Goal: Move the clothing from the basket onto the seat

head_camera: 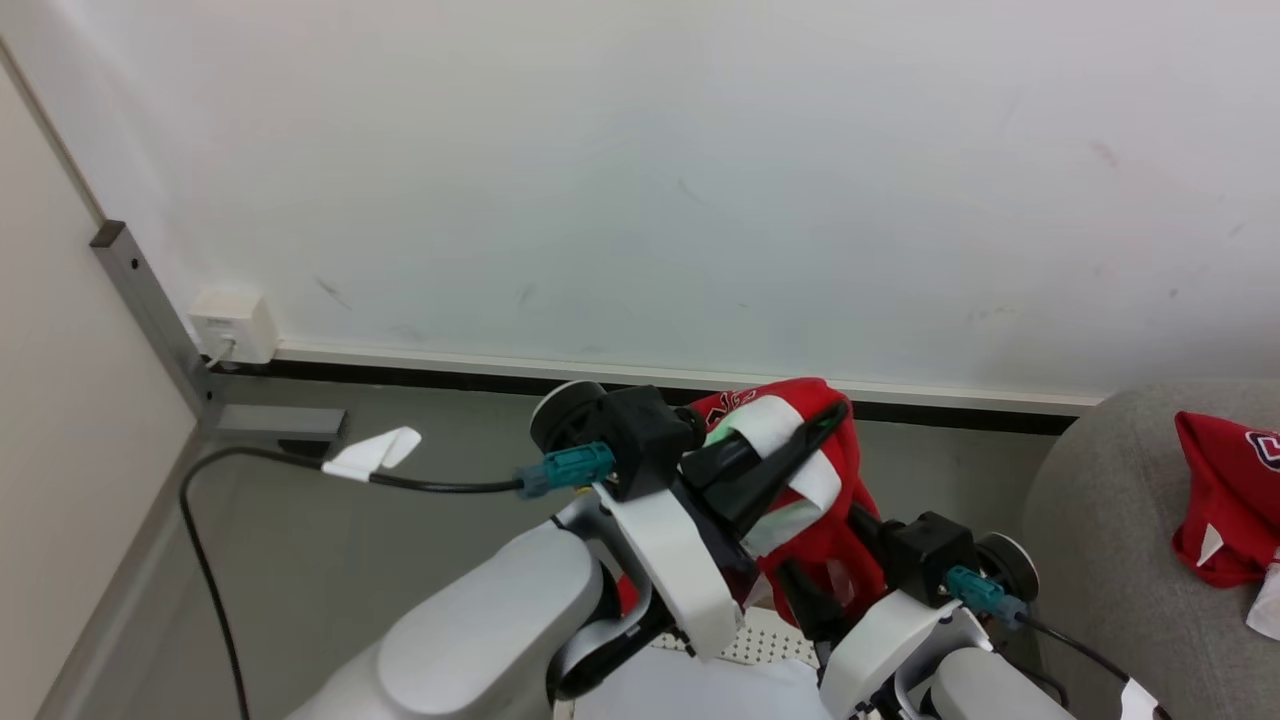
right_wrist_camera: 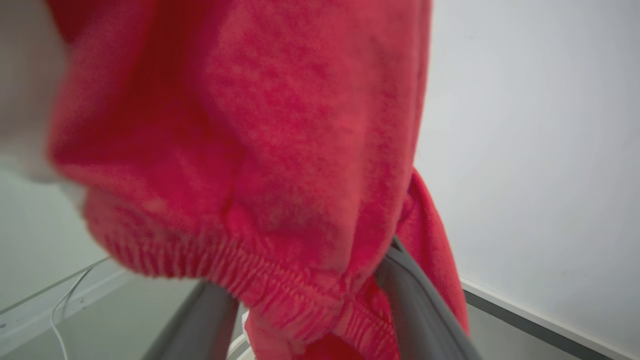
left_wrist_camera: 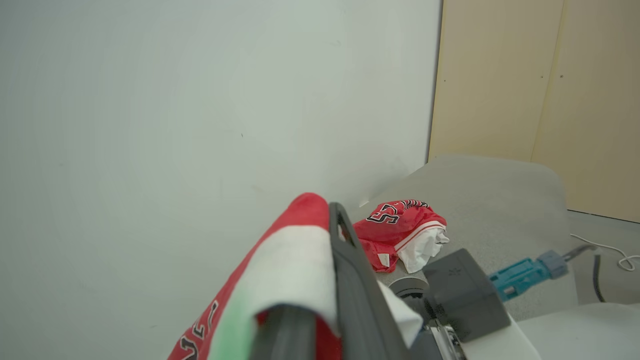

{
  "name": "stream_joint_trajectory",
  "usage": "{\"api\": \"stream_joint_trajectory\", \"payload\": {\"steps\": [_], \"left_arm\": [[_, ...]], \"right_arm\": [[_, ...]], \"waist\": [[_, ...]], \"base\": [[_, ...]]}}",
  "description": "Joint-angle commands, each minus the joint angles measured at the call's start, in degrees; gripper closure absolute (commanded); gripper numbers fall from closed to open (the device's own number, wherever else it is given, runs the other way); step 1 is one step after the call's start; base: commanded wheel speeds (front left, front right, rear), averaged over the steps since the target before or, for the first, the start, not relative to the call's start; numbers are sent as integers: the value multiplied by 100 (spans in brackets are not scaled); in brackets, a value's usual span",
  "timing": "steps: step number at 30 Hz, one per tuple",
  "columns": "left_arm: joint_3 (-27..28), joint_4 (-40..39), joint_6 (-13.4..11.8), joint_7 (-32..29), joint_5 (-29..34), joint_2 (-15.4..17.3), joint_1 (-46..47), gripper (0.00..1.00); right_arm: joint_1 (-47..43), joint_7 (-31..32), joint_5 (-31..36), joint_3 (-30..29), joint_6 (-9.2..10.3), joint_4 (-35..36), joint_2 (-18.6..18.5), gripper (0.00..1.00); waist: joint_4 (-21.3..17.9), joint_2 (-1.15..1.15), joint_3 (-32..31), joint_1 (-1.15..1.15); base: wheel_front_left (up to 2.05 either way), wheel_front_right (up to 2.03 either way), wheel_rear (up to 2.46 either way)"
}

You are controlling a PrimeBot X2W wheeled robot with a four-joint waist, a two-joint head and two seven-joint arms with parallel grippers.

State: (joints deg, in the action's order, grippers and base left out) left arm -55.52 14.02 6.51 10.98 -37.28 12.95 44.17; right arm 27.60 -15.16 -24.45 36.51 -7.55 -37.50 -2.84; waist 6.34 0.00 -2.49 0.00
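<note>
The left pincer [head_camera: 826,417] is closed on a red garment [head_camera: 835,520] and holds it raised in front of the white wall [head_camera: 640,150]. A white band of the cloth lies folded over the dark fingers [left_wrist_camera: 352,280], and black-and-white lettering shows on the part that hangs down in the left wrist view.

The right pincer [right_wrist_camera: 307,267] sits lower, just beside the left arm. Its jaws stand wide apart, and the garment's ribbed hem sags between them and over them without being clamped.

A perforated white patch of the basket [head_camera: 765,642] shows at the bottom of the head view, below the arms and under the hanging cloth. I cannot tell whether the hem is clear of it.

The grey seat [head_camera: 1100,520] is to the robot's right, against the wall. The other garment [head_camera: 1225,500], red with white trim and block lettering, lies crumpled on it, well apart from the held one.
</note>
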Motion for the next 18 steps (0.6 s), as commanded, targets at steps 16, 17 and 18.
{"api": "stream_joint_trajectory", "payload": {"steps": [16,17,18], "left_arm": [[-25,50,-71,7,-165,110,-209,100],[-23,74,-70,11,-168,105,-209,100],[-21,96,-70,23,-173,103,-209,100]], "right_arm": [[-96,2,39,-565,13,60,-10,100],[-118,1,-12,-626,13,117,-10,100],[-129,1,-72,-691,13,188,-10,100]], "waist": [[233,0,-30,0],[222,0,-25,0],[209,0,-21,0]], "base": [[0,0,0],[0,0,0],[0,0,0]]}}
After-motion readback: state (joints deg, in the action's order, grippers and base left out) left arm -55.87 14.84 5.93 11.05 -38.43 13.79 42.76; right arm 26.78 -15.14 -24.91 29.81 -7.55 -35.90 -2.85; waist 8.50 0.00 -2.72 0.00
